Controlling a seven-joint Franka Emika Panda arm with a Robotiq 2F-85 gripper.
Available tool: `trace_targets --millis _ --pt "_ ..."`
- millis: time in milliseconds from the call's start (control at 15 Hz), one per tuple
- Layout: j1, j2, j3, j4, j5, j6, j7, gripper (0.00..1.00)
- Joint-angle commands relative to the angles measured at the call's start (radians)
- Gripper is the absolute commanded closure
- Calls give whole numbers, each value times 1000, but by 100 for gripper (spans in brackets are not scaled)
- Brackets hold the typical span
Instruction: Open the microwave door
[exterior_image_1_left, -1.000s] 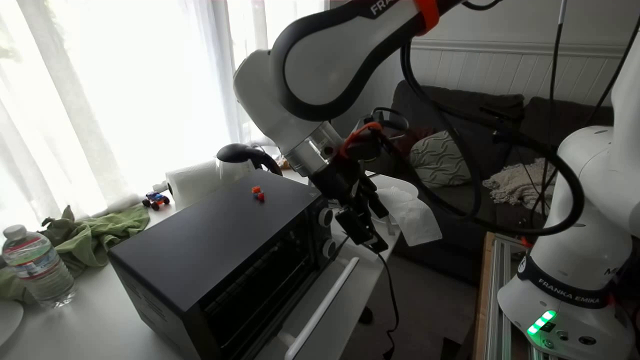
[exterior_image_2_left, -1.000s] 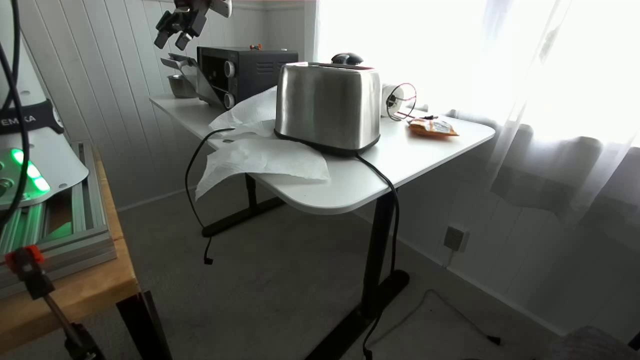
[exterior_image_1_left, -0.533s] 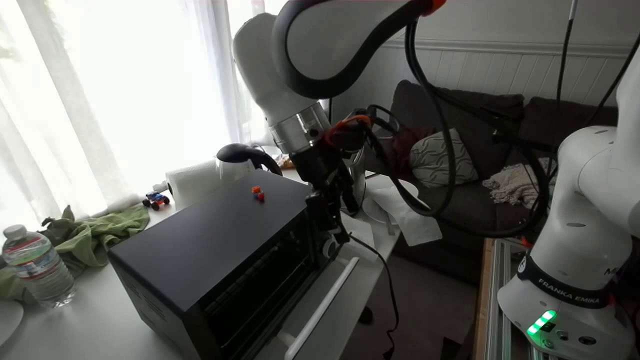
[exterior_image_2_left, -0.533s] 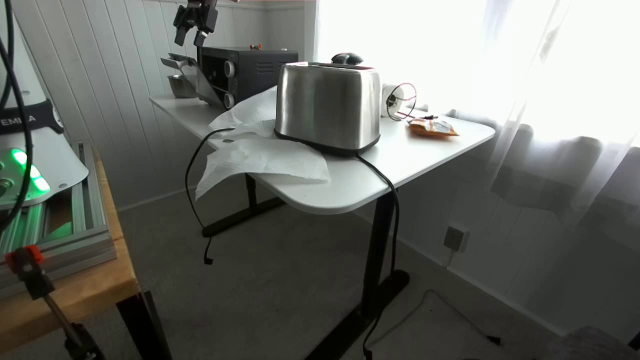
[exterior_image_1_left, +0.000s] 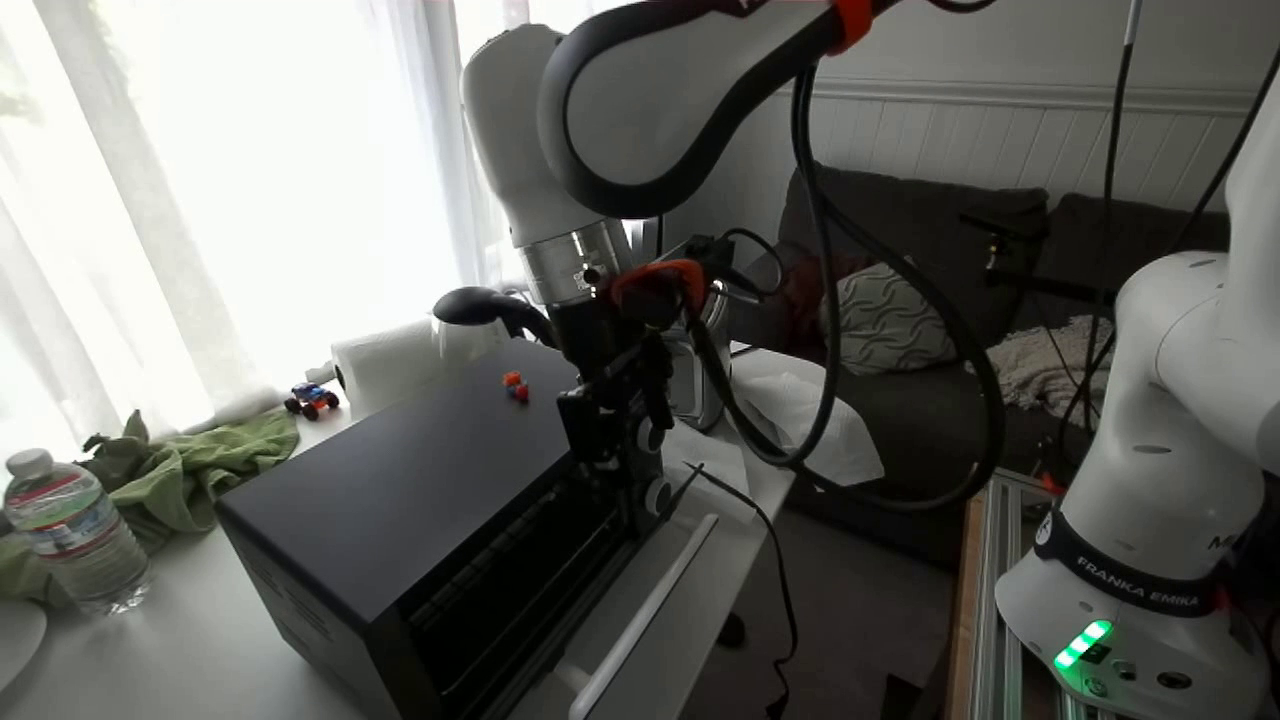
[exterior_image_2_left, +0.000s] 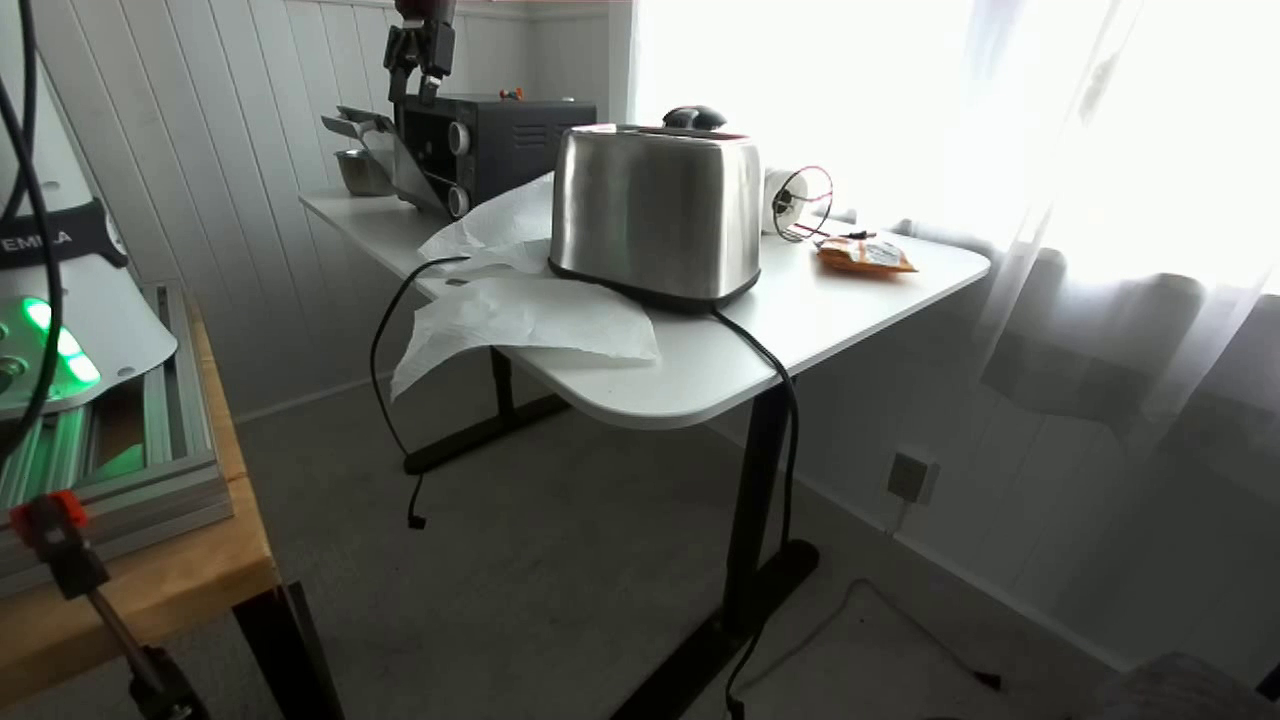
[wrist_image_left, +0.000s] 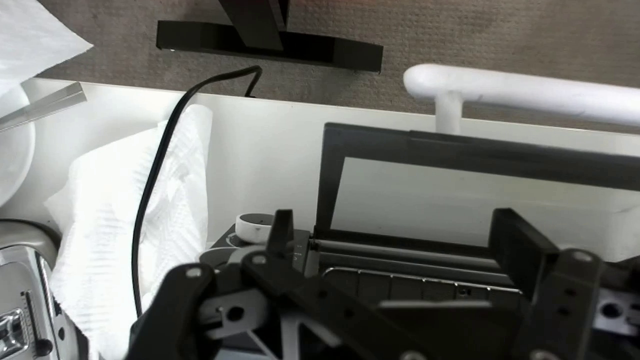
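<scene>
My claw (wrist_image_left: 395, 227) spread wide, holding nothing, at front of microwave (exterior_image_1_left: 430, 470) on table (exterior_image_1_left: 220, 640). Door (wrist_image_left: 465, 197) leans out, part-open. Guess: I'm placed behind it to push it flat, handle (wrist_image_left: 530, 94) not needed.

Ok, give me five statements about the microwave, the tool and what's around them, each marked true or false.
1. The microwave door is shut. False: it stands partway open, tilted outward.
2. A red-and-orange object sits on top of the microwave. True.
3. The tool grips the handle. False: it is open, apart from the handle.
4. A clear bottle stands on the table. True.
5. The toaster is green. False: its body is silver.
</scene>
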Motion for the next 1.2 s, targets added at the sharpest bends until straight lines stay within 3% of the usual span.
trace_targets --millis 0,1133 --pt "11 46 0 32 -35 -27 12 0" --pt "30 109 8 73 -108 -315 -124 0"
